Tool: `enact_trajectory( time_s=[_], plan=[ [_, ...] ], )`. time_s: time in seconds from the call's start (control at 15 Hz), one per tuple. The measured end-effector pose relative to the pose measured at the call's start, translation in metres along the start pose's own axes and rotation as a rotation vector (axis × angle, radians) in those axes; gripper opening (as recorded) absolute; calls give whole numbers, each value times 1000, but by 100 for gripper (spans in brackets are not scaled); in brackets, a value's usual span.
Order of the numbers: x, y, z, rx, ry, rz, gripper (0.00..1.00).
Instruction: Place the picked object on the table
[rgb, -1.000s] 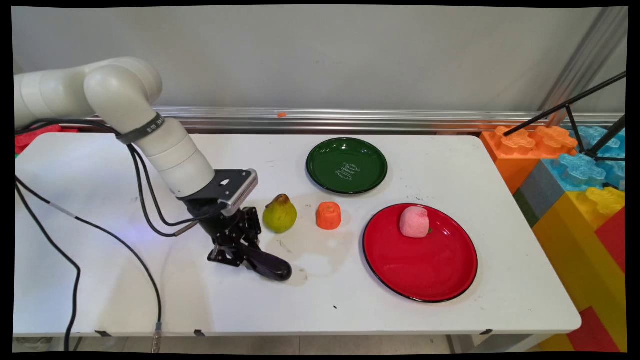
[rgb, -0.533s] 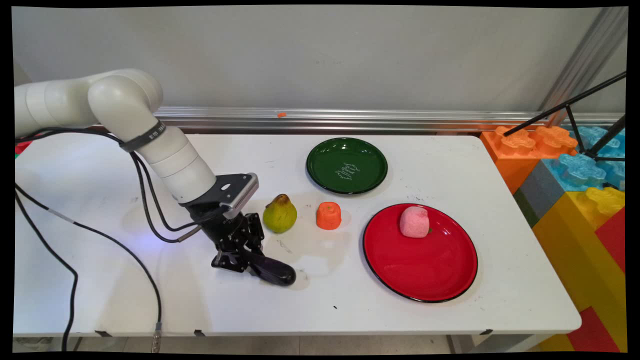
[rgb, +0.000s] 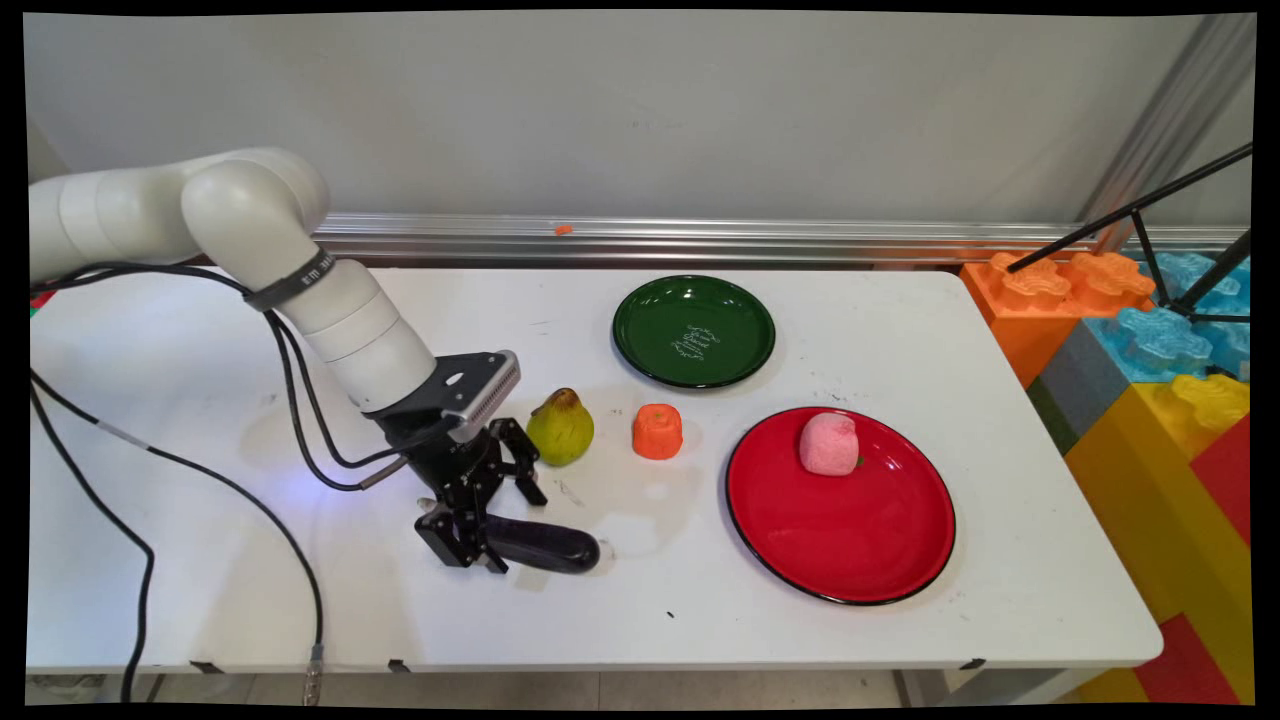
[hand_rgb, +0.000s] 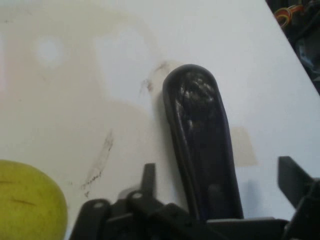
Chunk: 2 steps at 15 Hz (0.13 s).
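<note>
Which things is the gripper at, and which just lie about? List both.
At the gripper:
- gripper, open, low over the table
- eggplant, lying flat between its fingers

Lying about:
- pear, nearest
- orange fruit
- green plate, bare
- red plate
- pink fruit, on the red plate

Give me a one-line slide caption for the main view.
Open pincer straddling a dark eggplant lying on the white table, beside a pear.
</note>
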Motion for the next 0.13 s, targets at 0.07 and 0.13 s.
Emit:
enact_trajectory(
  time_s=[0.07,0.13],
  plan=[
    [3,0,-2,3,1,-1,100],
    [6,0,-5,9,1,-2,100]
  ],
)
